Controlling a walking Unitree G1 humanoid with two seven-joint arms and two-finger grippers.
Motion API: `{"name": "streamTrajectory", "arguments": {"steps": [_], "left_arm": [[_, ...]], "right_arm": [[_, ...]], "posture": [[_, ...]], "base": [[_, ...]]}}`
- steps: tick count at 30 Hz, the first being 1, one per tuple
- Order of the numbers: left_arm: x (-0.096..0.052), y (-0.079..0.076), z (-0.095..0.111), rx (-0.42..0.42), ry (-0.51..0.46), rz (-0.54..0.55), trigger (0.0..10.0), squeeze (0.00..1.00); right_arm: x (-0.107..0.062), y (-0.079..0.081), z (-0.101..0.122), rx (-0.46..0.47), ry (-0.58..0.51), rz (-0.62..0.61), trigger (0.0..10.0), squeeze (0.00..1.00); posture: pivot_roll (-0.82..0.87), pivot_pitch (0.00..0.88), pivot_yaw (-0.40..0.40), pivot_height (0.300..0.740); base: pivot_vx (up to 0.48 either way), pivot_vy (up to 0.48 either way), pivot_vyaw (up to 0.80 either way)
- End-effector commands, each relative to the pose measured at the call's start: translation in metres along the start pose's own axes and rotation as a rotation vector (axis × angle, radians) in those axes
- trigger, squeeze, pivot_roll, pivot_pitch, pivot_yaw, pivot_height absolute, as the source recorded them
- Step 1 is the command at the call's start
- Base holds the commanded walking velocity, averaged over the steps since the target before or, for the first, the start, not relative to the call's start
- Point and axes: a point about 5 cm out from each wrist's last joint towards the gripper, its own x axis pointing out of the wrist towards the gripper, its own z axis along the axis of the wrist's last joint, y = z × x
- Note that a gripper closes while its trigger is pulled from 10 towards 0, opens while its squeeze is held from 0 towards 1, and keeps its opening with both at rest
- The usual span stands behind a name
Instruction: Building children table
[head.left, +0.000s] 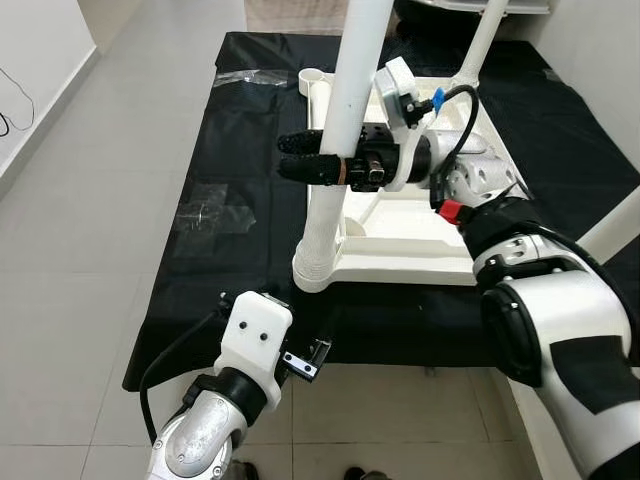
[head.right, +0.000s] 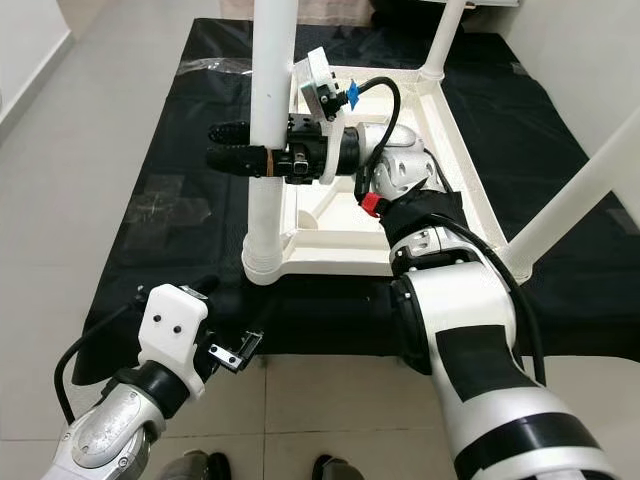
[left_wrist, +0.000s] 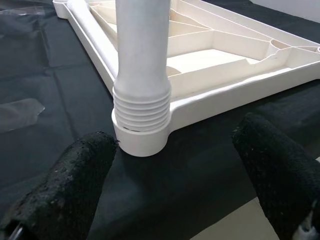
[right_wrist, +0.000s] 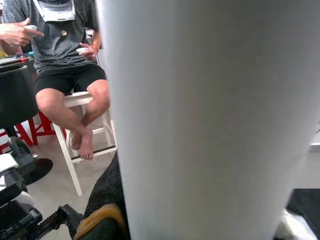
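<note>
Black mat (head.left: 220, 150); right tool (head.left: 300, 158) clamps table leg (head.left: 352, 90), top cropped; left tool (left_wrist: 165, 170) spread, empty.

You had a pale grey tiled floor (head.left: 90, 250) and a table with a black cloth (head.left: 240, 250) spread over it. White wall (head.left: 30, 60) ran along the left, a cable (head.left: 15, 105) hanging on it. Right wrist view caught a person (right_wrist: 70, 60) seated on a white stool (right_wrist: 82, 145), red chair legs (right_wrist: 37, 127) beside it. Light was even, shadows soft.

Tiled floor (head.left: 120, 150); black mat (head.left: 240, 240) bears upturned tabletop (head.left: 420, 235) (white).
</note>
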Motion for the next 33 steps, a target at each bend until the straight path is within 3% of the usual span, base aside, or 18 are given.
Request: {"name": "streamTrajectory", "arguments": {"steps": [1,7,14,19,24,26,33], "left_arm": [[-0.003,0.001,0.000,0.007,0.007,0.012,10.0,0.00],[-0.003,0.000,0.000,0.009,0.005,0.011,10.0,0.00],[-0.003,0.002,0.001,0.015,0.002,0.022,10.0,0.00],[-0.002,0.002,0.001,0.013,0.000,0.024,10.0,0.00],[-0.002,0.002,0.001,0.015,-0.002,0.027,10.0,0.00],[-0.002,0.003,0.002,0.021,-0.002,0.033,10.0,0.00],[-0.002,0.003,0.001,0.021,-0.002,0.035,10.0,0.00]], "right_arm": [[0.006,0.003,-0.001,0.002,-0.001,0.056,10.0,0.00],[0.011,0.004,-0.006,-0.001,0.019,0.076,10.0,0.00],[0.032,0.003,-0.012,-0.026,0.072,0.053,10.0,0.00],[0.038,0.003,-0.016,-0.028,0.096,0.046,10.0,0.00],[0.035,0.003,-0.016,-0.024,0.103,0.046,10.0,0.00],[0.025,0.002,-0.002,-0.004,0.046,0.072,10.0,0.00],[0.019,-0.001,0.006,-0.013,0.028,0.048,10.0,0.00]], "posture": [[0.12,0.237,-0.075,0.740],[0.12,0.237,-0.076,0.740],[0.12,0.240,-0.079,0.740],[0.12,0.241,-0.079,0.740],[0.12,0.242,-0.085,0.740],[0.11,0.243,-0.085,0.740],[0.11,0.243,-0.085,0.740]], "base": [[0.000,0.000,0.00],[0.000,0.000,0.00],[0.000,0.000,0.00],[0.000,0.000,0.00],[0.000,0.000,0.00],[0.000,0.000,0.00],[0.000,0.000,0.00]]}}
